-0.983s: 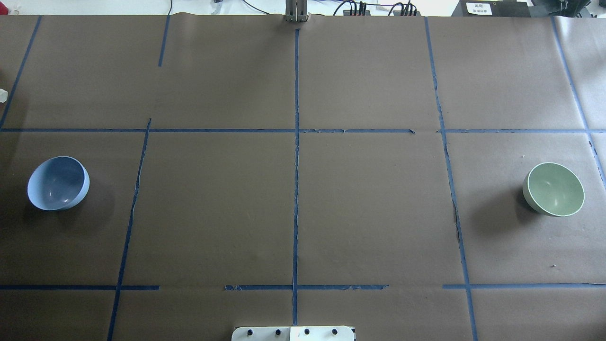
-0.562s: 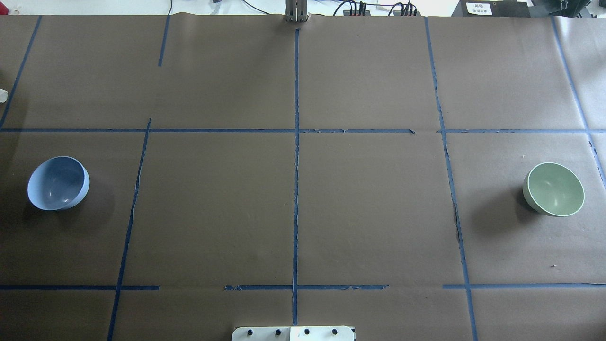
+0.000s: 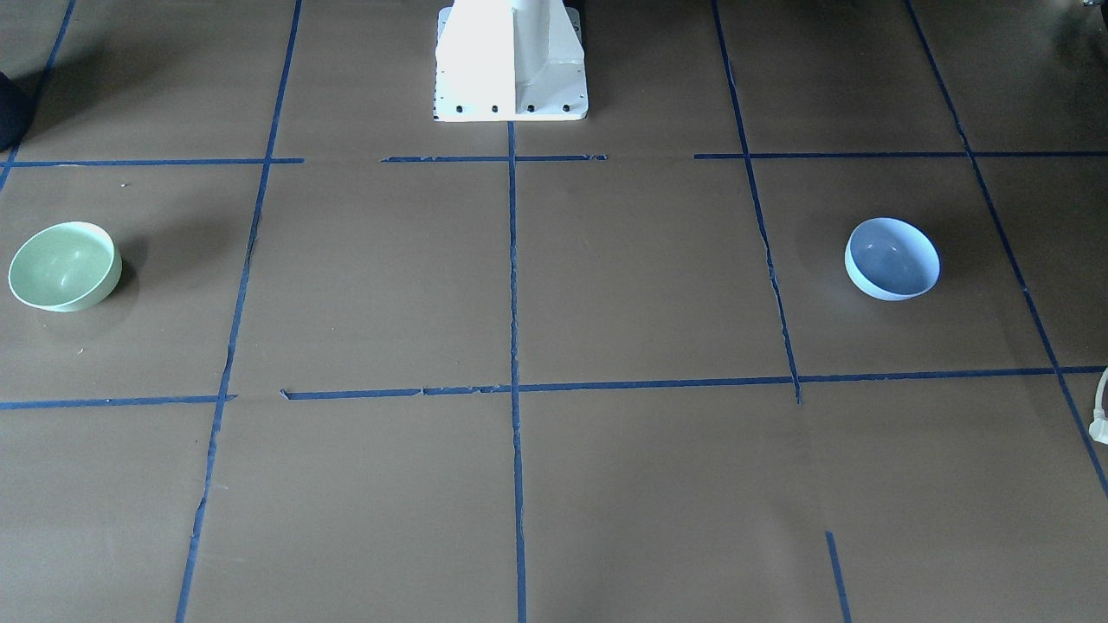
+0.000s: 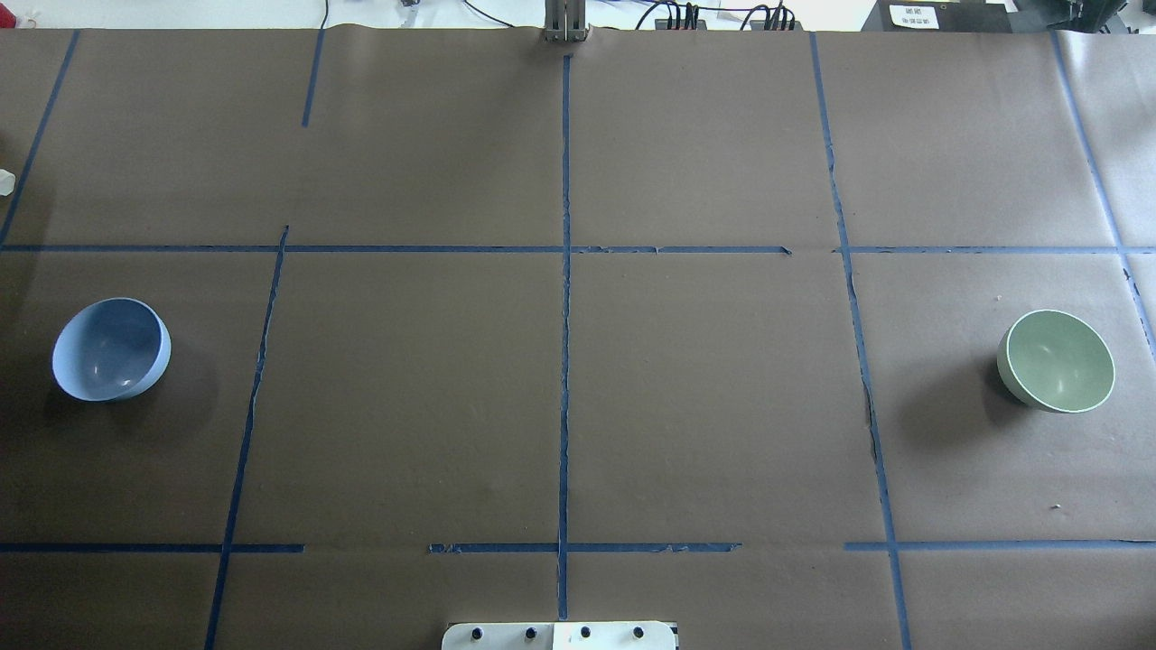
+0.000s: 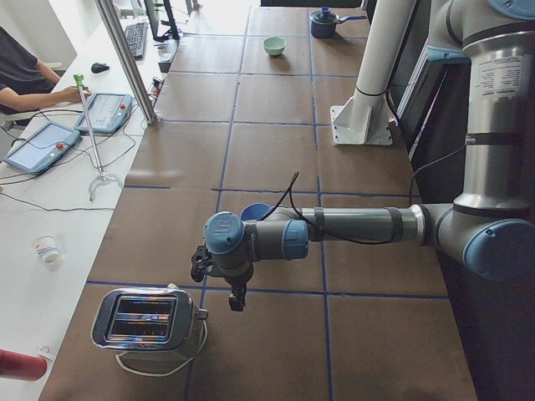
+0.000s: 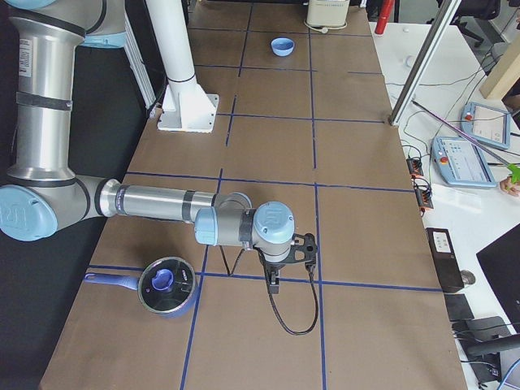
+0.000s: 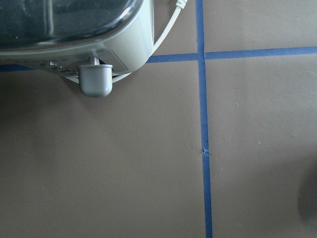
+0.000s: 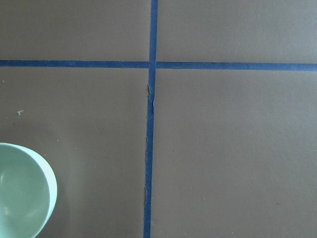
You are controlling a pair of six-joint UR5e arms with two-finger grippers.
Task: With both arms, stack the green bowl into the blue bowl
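The green bowl (image 4: 1057, 361) stands upright and empty at the table's right end; it also shows in the front view (image 3: 63, 266) and at the lower left of the right wrist view (image 8: 22, 193). The blue bowl (image 4: 111, 349) stands upright and empty at the left end, also in the front view (image 3: 892, 258). Neither arm shows from overhead. The left gripper (image 5: 236, 299) hangs over the table between the blue bowl (image 5: 255, 211) and a toaster. The right gripper (image 6: 272, 282) hangs beside the green bowl. Both are open.
A chrome toaster (image 5: 150, 322) with a white cable stands past the blue bowl; its lever knob (image 7: 95, 82) shows in the left wrist view. A pot with a blue lid (image 6: 165, 286) knob stands past the green bowl. The white pedestal (image 3: 511, 61) is at the robot's edge.
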